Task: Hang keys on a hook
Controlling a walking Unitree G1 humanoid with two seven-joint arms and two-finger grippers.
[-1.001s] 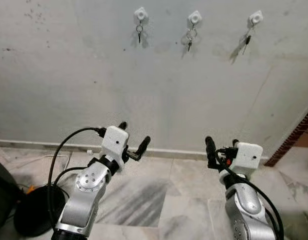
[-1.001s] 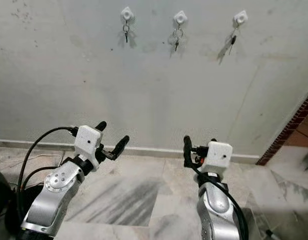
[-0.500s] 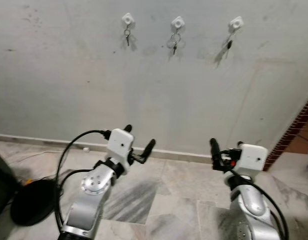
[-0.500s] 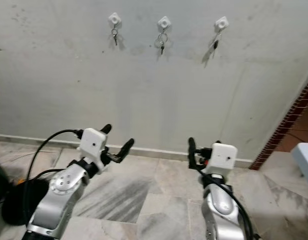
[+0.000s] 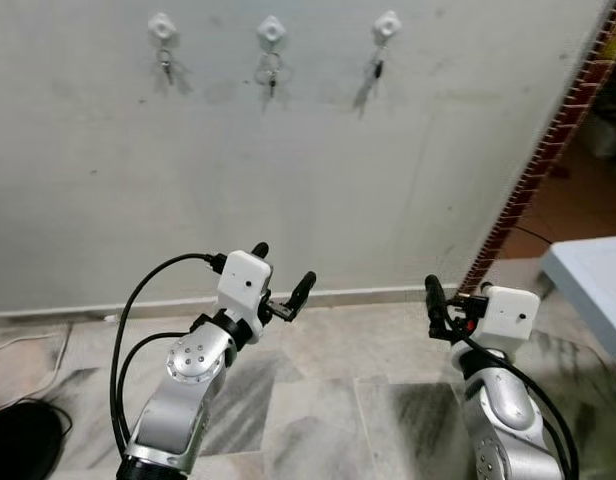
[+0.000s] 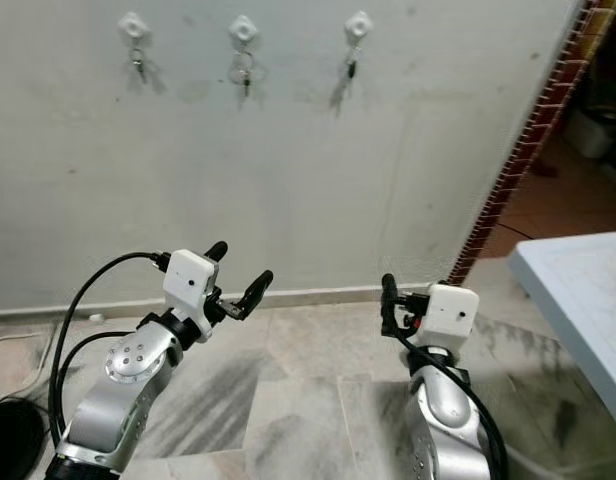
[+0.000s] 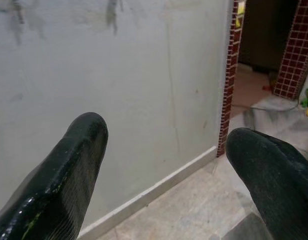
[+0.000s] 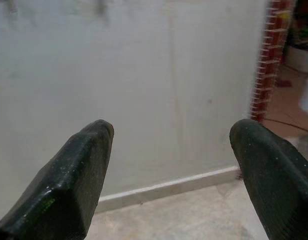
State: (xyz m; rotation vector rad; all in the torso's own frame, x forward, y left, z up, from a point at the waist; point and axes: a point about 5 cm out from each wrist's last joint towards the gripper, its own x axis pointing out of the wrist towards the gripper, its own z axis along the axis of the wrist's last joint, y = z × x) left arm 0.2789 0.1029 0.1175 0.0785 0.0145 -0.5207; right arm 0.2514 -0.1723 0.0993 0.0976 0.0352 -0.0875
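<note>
Metal keys on small rings (image 5: 271, 76), light, stiff, slippery, dangling from three white wall hooks (image 5: 271, 27); best pinched by the ring. Left claw (image 5: 284, 278) and right claw (image 5: 450, 300) spread wide, empty, well below.

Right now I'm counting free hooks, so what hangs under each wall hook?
Each of the three hooks carries keys: the left hook, the middle hook and the right hook. How many keys each ring holds is too small to tell.
</note>
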